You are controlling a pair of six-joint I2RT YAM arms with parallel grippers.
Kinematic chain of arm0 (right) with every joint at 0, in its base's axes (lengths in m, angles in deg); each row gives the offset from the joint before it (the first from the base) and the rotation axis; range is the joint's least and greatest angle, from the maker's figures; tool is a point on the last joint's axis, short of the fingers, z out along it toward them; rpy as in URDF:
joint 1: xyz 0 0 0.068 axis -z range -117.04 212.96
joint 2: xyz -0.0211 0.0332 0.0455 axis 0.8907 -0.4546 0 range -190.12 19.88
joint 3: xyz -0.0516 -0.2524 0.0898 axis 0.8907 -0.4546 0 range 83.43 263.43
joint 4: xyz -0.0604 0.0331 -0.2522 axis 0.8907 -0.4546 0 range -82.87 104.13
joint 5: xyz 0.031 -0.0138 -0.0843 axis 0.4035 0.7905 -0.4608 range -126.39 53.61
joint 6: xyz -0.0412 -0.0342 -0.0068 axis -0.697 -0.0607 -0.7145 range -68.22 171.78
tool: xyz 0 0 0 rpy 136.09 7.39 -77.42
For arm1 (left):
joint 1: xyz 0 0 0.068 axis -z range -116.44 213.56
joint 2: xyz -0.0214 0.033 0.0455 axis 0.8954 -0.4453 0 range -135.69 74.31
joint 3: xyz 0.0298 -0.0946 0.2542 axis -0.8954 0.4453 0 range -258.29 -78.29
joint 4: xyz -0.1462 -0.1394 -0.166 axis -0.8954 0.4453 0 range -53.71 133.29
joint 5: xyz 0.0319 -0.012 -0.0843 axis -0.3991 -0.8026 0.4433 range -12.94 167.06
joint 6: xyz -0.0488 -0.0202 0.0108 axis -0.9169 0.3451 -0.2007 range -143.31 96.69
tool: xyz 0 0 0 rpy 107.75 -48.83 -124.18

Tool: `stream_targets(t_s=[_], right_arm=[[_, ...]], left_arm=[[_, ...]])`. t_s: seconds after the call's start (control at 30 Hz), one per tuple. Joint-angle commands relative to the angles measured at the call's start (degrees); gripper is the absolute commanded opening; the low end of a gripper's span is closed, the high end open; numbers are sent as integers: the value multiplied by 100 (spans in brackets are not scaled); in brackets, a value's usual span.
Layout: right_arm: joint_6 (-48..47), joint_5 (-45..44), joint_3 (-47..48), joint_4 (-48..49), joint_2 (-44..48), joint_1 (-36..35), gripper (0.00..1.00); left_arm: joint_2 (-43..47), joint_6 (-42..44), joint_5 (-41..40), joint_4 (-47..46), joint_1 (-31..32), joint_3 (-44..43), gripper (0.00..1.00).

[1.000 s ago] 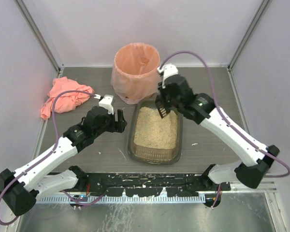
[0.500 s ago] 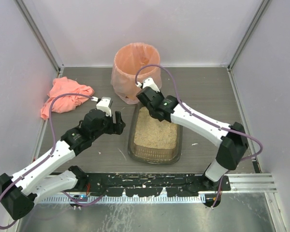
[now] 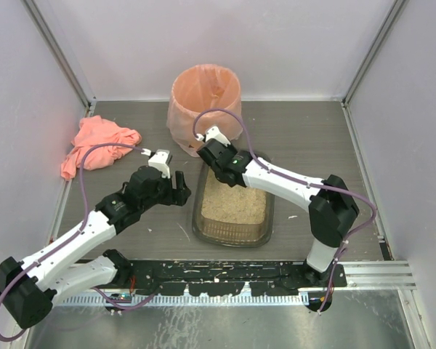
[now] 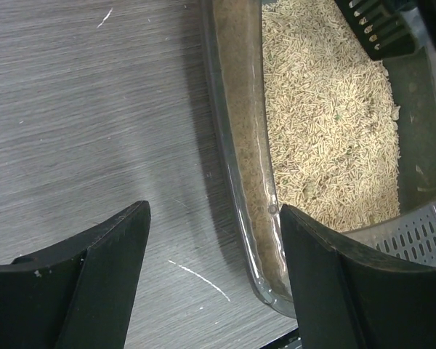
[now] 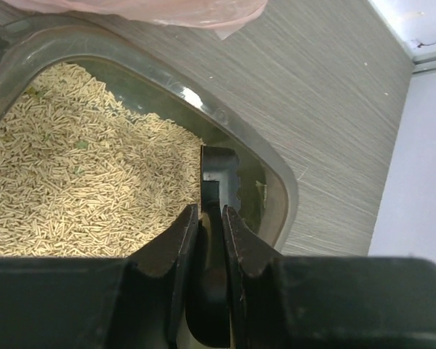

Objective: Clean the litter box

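— Two arms work at the litter box (image 3: 232, 238), mid-table, with the bin (image 3: 203, 94) at its twelve o'clock. The left gripper (image 3: 176, 185) is spread at nine.
— Left wrist?
— The box's rim lies between its fingers. Greenish bits dot the granules (image 4: 327, 123).
— Right wrist?
— The right gripper (image 5: 211, 214) pinches the scoop handle (image 5: 219, 171) in a corner. Sifting looks unfinished.

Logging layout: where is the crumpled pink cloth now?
Top view: the crumpled pink cloth lies far left, left of the peach-lined round bin.
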Motion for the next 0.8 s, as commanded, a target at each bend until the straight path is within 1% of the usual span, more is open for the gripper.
stream_targets(t_s=[0.0, 0.17, 0.3, 0.53, 0.67, 0.77], right_arm=[[248, 298, -39, 363, -4, 3, 1], [518, 1054, -95, 368, 119, 3, 1], [738, 1572, -191, 456, 403, 3, 1], [1098, 2101, -256, 504, 792, 109, 1], [1328, 2412, -391, 617, 948, 334, 1], [1568, 3000, -626, 802, 1079, 676, 1]], left_arm=[[84, -26, 100, -368, -38, 1, 74], [29, -22, 164, -366, -33, 28, 74], [-69, -39, 230, -426, -39, 36, 73], [-298, -66, 432, -561, -33, 37, 69], [-338, -73, 455, -599, -36, 54, 68], [-378, -82, 485, -623, -35, 71, 68]])
